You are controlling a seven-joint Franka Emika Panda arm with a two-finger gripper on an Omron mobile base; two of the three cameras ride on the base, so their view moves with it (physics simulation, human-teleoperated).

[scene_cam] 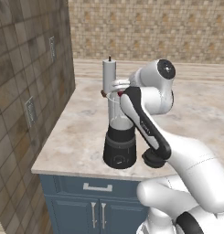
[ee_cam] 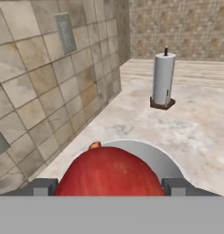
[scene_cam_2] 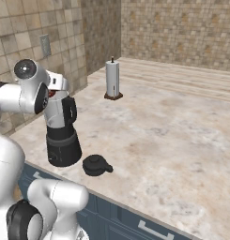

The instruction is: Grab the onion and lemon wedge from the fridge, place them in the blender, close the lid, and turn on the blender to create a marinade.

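Note:
The onion [ee_cam: 109,173], a glossy red ball, sits between my two fingertips [ee_cam: 44,186] and spans the gap from one to the other. My gripper [ee_cam: 111,186] is shut on it, right over the open mouth of the blender [ee_cam: 152,153]. From the base, the hand [scene_cam: 119,89] hovers at the top of the clear jar [scene_cam: 115,116], which stands on its black base [scene_cam_2: 63,147] with a sliver of red showing at the hand [scene_cam_2: 51,93]. The black lid [scene_cam_2: 96,165] lies on the counter beside the blender base. The lemon wedge and the fridge are out of view.
A white paper roll [scene_cam_2: 112,79] stands upright on the marble counter [scene_cam_2: 172,140], farther back from the blender. A tiled wall with outlets [scene_cam: 30,112] runs along the left. Blue cabinet doors [scene_cam: 97,212] lie below the counter's front edge.

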